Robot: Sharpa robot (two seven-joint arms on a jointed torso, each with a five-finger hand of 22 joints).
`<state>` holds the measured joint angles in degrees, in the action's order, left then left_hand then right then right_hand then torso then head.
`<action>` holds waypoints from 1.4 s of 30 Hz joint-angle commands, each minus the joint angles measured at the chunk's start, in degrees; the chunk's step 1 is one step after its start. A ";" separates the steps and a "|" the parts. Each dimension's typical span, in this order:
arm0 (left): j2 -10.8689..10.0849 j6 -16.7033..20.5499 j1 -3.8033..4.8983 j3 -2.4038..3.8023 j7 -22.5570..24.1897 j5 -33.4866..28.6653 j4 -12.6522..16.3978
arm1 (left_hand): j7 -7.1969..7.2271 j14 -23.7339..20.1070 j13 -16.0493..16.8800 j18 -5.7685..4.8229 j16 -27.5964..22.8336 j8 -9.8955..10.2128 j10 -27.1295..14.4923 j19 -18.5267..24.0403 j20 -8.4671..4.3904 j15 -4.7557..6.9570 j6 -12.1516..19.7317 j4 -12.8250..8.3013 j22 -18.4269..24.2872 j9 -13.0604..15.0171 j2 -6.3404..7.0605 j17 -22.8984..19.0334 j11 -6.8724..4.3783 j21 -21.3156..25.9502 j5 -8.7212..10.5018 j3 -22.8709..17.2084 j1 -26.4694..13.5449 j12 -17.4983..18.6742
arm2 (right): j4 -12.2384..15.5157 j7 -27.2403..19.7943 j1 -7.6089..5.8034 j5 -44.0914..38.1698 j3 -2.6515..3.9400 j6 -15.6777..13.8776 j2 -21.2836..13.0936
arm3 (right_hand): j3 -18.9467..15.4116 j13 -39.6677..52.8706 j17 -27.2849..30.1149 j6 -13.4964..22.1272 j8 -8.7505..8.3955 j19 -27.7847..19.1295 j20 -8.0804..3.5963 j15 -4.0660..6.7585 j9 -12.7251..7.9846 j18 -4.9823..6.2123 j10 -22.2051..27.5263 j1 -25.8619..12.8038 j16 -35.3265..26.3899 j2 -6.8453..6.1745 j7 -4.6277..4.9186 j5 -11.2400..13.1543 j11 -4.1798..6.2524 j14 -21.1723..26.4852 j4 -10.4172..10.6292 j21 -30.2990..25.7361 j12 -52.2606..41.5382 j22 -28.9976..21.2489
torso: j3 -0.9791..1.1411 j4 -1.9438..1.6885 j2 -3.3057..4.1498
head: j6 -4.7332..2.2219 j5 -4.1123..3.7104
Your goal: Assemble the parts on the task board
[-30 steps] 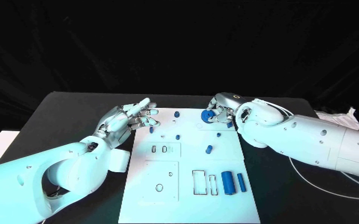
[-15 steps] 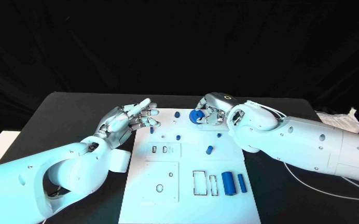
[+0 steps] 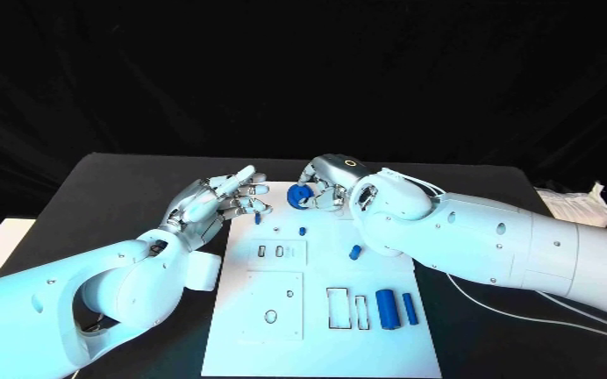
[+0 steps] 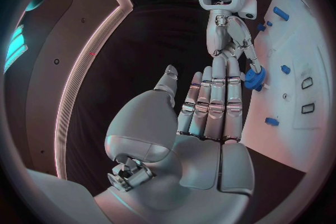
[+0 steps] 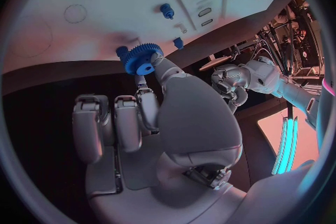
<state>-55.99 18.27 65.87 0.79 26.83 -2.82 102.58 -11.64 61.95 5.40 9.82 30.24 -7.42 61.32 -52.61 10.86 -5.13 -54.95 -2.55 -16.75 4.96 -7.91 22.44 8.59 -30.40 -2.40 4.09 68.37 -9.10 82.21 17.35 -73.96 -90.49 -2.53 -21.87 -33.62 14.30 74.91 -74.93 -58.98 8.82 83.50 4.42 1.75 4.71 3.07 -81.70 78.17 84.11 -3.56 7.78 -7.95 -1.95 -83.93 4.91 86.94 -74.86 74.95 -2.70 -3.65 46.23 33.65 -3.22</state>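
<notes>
Head view: the right hand, entering from the right of the frame, pinches a blue gear between its fingertips above the upper edge of the white task board, in the centre of the frame. The pinch at the rim presumably leaves the gear's hub free for seating on a peg. In the right wrist view the gear's toothed disc and central hub face the camera, so its axis seems to lie roughly along the fingers; its exact tilt to the board is hard to judge. The left hand, at centre left beside the board's upper left corner, holds nothing, its fingers extended and close together. Two blue cylinders lie lengthwise at the board's lower right.
</notes>
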 commanded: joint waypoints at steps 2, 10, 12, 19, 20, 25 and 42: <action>0.19 -1.17 0.06 0.05 0.22 -0.05 0.21 | -0.45 -0.33 -0.09 0.16 0.09 0.28 -0.34 0.27 0.03 0.09 0.09 0.01 -0.10 -0.07 -0.59 0.07 -0.05 -0.19 -0.29 0.18 0.02 0.34 | -1.61 0.85 0.13 -1.26 -0.02 0.75 1.49 | 0.09 1.37 -4.33 -1.88 -0.32 0.25 0.00 0.31 0.47 -1.04 -0.19 -0.70 -0.24 0.04 -0.98 -0.32 0.06 -3.94 0.39 0.11 0.40 5.83 | -0.03 -0.10 -0.02 | 0.04 -0.07; 0.17 -1.17 0.06 0.05 0.22 -0.05 0.35 | -0.45 -0.33 -0.09 0.16 0.09 0.28 -0.34 0.27 0.03 0.09 0.09 0.01 -0.10 -0.07 -0.59 0.07 -0.05 -0.19 -0.29 0.18 0.02 0.34 | -3.29 1.20 0.44 -1.55 -0.12 1.90 3.04 | 0.12 1.23 -4.24 -1.69 -0.55 0.25 0.02 0.26 0.41 -1.04 -0.06 -0.98 -0.31 -0.12 -0.88 -0.23 -0.02 -3.92 0.46 0.10 0.64 5.83 | 0.05 -0.06 0.02 | 0.26 0.15; 0.14 -1.17 0.06 0.05 0.21 -0.05 0.37 | -0.45 -0.33 -0.09 0.16 0.09 0.28 -0.34 0.27 0.04 0.09 0.09 0.00 -0.10 -0.07 -0.60 0.08 -0.05 -0.19 -0.29 0.18 0.04 0.34 | -3.38 1.24 0.48 -1.59 -0.14 2.26 3.13 | 0.11 1.24 -4.19 -1.67 -0.58 0.22 0.03 0.25 0.40 -1.03 -0.07 -1.04 -0.33 -0.15 -0.87 -0.22 -0.04 -3.91 0.48 0.09 0.64 5.79 | 0.06 0.01 -0.01 | 0.34 0.16; 0.00 -1.16 0.07 0.05 0.18 -0.05 0.37 | -0.45 -0.36 -0.09 0.18 0.11 0.32 -0.33 0.30 0.06 0.09 0.07 -0.06 -0.12 -0.08 -0.70 0.12 -0.04 -0.22 -0.29 0.15 0.16 0.38 | -3.19 1.31 0.58 -1.92 -0.19 3.10 2.90 | 0.07 1.27 -4.18 -1.64 -0.66 0.24 0.05 0.22 0.38 -1.04 -0.07 -1.24 -0.35 -0.26 -0.83 -0.19 -0.08 -3.90 0.54 0.10 0.64 5.82 | 0.13 0.09 0.01 | 0.55 0.23; -0.02 -1.15 0.07 0.05 0.17 -0.05 0.36 | -0.45 -0.36 -0.09 0.18 0.11 0.32 -0.33 0.30 0.06 0.09 0.07 -0.06 -0.12 -0.08 -0.70 0.12 -0.04 -0.22 -0.29 0.15 0.16 0.38 | -3.12 1.36 0.61 -2.13 -0.20 3.09 2.87 | 0.07 1.27 -4.17 -1.64 -0.67 0.24 0.05 0.22 0.38 -1.04 -0.07 -1.25 -0.35 -0.27 -0.83 -0.19 -0.08 -3.90 0.54 0.10 0.64 5.82 | 0.13 0.09 0.01 | 0.59 0.22; 0.02 -1.16 0.07 0.05 0.16 -0.05 0.27 | -0.45 -0.36 -0.09 0.18 0.11 0.33 -0.32 0.31 0.06 0.09 0.06 -0.07 -0.13 -0.08 -0.73 0.14 -0.04 -0.23 -0.29 0.16 0.18 0.39 | -2.73 1.65 0.71 -2.74 -0.21 3.10 2.90 | 0.05 1.26 -4.17 -1.62 -0.70 0.20 0.06 0.20 0.37 -1.03 -0.06 -1.34 -0.36 -0.32 -0.81 -0.18 -0.09 -3.90 0.57 0.08 0.66 5.76 | 0.14 0.09 0.02 | 0.57 0.10; 0.13 -1.29 0.07 0.05 0.05 -0.05 0.19 | -0.45 -0.36 -0.09 0.18 0.11 0.33 -0.32 0.31 0.06 0.09 0.06 -0.07 -0.13 -0.08 -0.73 0.14 -0.04 -0.23 -0.29 0.16 0.18 0.39 | -4.00 2.87 0.94 -3.60 -0.34 3.74 3.73 | -0.18 -0.16 -3.30 0.92 -2.87 -0.17 0.52 -0.40 -0.32 -0.92 1.13 -2.49 -0.96 -1.40 0.13 0.40 -0.87 -3.70 0.89 -0.14 2.77 5.26 | 0.09 -0.06 0.00 | 0.91 -0.01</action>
<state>-55.97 18.23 65.88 0.79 26.63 -2.83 102.70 -11.64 61.95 5.40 9.82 30.24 -7.42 61.32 -52.62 10.86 -5.13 -54.95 -2.55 -16.83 4.96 -8.14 22.50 8.59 -30.40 -2.40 4.09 68.60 -9.10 78.32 19.41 -73.03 -92.83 -2.89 -19.11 -29.95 14.15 74.83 -74.90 -58.43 6.20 83.35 4.57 1.74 4.77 3.07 -80.93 76.30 83.36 -4.85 7.85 -7.82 -2.85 -83.92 5.39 86.93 -72.28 74.92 -2.58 -3.69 46.25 34.46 -3.26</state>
